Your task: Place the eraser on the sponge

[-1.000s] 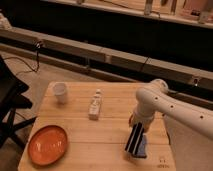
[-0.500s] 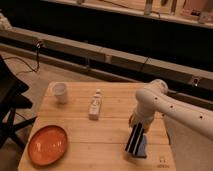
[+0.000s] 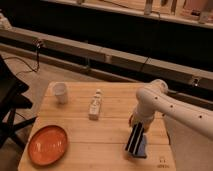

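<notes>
One gripper (image 3: pixel 136 121) in view, at the end of a white arm (image 3: pixel 172 107) that reaches in from the right. It sits low over the near right part of the wooden table (image 3: pixel 107 137).

The eraser (image 3: pixel 135 140) is directly on the near side of the gripper. Its far end meets the gripper and its length runs toward the near edge of the table. Black block, pale stripes along its length. It lies over the sponge (image 3: pixel 143 149), which shows only as a blue-grey strip along the eraser's right side and near end. Cannot tell whether the eraser rests flat on the sponge or is tipped up above it.

The gripper's end is pale tan and partly hidden by the wrist. Cannot tell whether it has a grip on the eraser or only touches it.

Elsewhere on the table:
- A white cup (image 3: pixel 60 92) at the far left.
- A small white bottle (image 3: pixel 95 105) near the middle, with no label that can be read.
- An orange plate (image 3: pixel 47 145) at the near left, well apart from the sponge.
- A small dark mark (image 3: pixel 162 161) by the near right corner, not legible.
</notes>
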Motion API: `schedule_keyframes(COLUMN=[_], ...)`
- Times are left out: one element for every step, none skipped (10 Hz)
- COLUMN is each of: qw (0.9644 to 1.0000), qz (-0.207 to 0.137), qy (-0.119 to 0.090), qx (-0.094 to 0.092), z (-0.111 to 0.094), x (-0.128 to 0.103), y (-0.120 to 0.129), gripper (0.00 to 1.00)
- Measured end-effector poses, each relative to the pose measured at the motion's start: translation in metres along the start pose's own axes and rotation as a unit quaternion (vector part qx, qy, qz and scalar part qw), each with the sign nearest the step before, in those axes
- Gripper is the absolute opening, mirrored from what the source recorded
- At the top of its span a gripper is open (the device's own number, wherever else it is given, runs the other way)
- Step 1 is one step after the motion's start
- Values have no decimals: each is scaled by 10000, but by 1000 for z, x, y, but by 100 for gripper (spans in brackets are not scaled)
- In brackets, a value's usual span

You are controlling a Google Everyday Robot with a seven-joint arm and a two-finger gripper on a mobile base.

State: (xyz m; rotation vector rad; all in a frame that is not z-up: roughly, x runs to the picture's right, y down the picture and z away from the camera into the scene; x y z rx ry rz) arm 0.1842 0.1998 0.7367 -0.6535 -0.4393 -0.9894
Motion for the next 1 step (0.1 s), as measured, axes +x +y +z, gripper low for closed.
schedule_keyframes(qw=[10000], qz=[18], qy=[-1], qx=[-19], z=[1], x=[0], y=[1], gripper=[17])
